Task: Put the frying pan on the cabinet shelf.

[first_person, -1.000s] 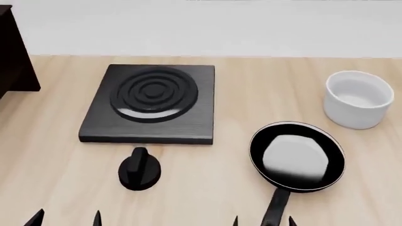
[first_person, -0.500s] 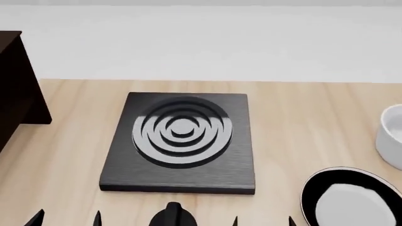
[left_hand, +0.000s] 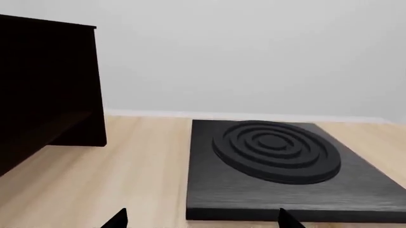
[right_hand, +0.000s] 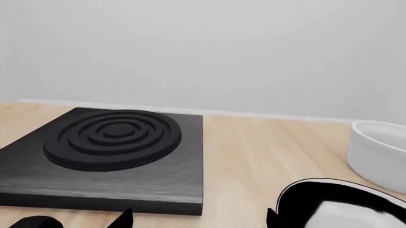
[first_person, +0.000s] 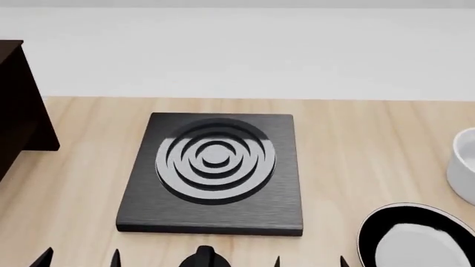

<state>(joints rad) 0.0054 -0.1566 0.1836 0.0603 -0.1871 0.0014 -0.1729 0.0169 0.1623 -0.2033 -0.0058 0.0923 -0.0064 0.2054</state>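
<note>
The frying pan [first_person: 412,243] lies on the wooden table at the head view's lower right corner, black with a pale rim and a bright glare inside; its handle is cut off by the frame. In the right wrist view the pan [right_hand: 343,205] sits just beside one fingertip of my right gripper [right_hand: 199,221], which is open and empty. The dark cabinet [first_person: 21,111] stands at the far left. Its shelf [left_hand: 47,130] shows as a dark board in the left wrist view. My left gripper [left_hand: 203,221] is open, low over the table before the hob plate.
A square black hob plate [first_person: 213,172] with concentric rings lies mid-table. A black knob [first_person: 204,257] sits at its near edge, between my gripper tips. A white bowl [first_person: 466,158] stands at the right edge, behind the pan. A pale wall backs the table.
The head view has swung up and left: hob plate, pan and bowl slid down and right in frame, and more of the cabinet shows. Nothing on the table has moved.
</note>
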